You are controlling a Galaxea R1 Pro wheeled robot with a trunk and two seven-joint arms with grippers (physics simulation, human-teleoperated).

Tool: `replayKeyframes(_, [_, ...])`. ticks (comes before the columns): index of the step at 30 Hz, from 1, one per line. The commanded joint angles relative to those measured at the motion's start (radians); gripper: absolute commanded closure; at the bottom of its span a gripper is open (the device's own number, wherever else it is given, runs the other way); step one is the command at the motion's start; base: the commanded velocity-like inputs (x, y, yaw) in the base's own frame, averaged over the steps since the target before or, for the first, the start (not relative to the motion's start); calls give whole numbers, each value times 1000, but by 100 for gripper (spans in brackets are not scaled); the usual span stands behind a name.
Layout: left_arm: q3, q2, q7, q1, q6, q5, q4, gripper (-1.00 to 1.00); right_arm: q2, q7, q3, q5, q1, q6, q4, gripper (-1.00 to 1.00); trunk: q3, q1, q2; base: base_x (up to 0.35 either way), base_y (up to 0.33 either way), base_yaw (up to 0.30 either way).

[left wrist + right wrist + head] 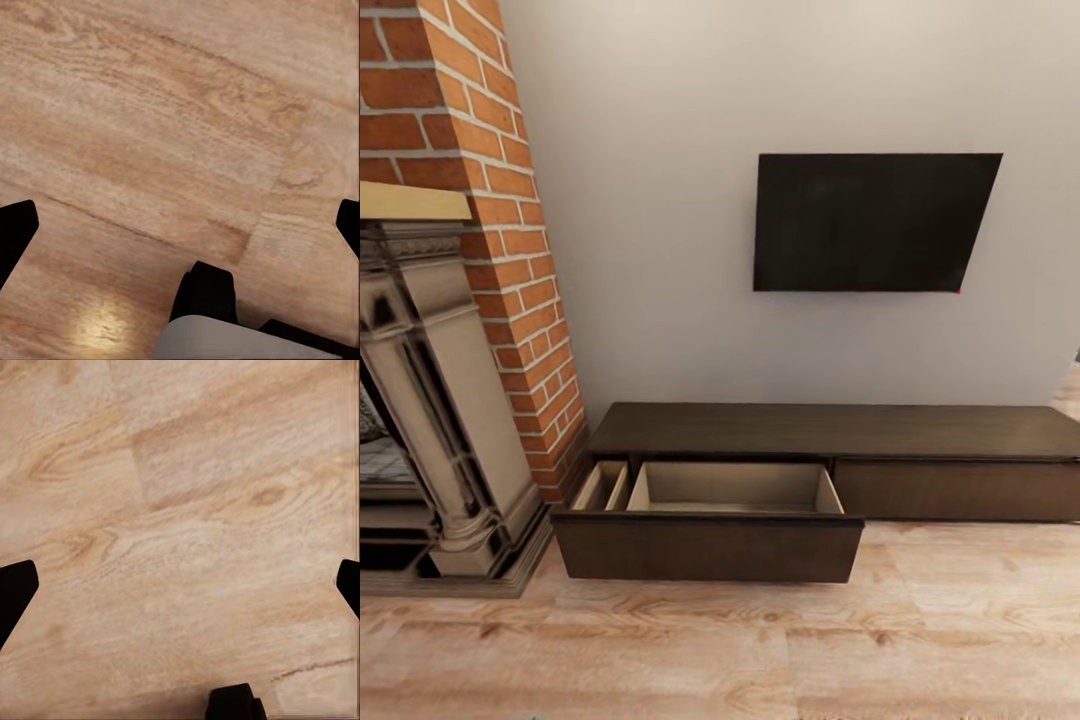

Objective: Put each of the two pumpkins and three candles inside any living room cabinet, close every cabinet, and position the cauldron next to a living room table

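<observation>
While the head camera looks at the living room wall, the long low dark-brown wooden cabinet sits against it, stretching from about 6 o'clock out to 3 o'clock in the view. Its left pull-out drawer is slid right out over the floor, and you can see the pale beige inside, split into a narrow slot on the left and a bigger bay beside it. As far as I can see, both compartments look bare. The right-hand front is flush and closed. A flat black TV hangs on the plain wall above, around 1 o'clock. At 9 o'clock there's a red brick chimney with a carved stone fireplace surround touching the cabinet's left end.

Both wrist cams just look down at light wood plank floor. The left tool has its black fingertips way out at the frame edges, so it's spread apart, nothing in it. Same deal for the right tool: fingertips wide apart, gripping nothing.
</observation>
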Motion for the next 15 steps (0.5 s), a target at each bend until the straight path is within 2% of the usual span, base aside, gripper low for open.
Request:
replayKeyframes(1, [-13,1,-31,0,-4,8,11,-100,0,5,-1,-11,-2,-1,4,-100,2,-4,7,-1,0,-253])
replayKeyframes(4, [-33,1,-137,0,-22,6,70,-100,0,5,-1,-11,-2,-5,4,-100,10,-16,28,0,0,-263])
replayKeyframes(6, [-40,1,-171,0,-44,4,111,-100,0,5,-1,-12,-2,-27,5,-100,16,-23,42,0,0,-268])
replayKeyframes(11, [-43,-11,-193,0,-83,4,140,-100,0,5,0,-10,-2,-61,5,-100,30,-42,77,0,0,-270])
replayKeyframes(15, [-43,-22,-195,0,-99,5,149,-100,-1,5,-1,-11,-2,-67,5,-100,28,-42,77,0,0,-270])
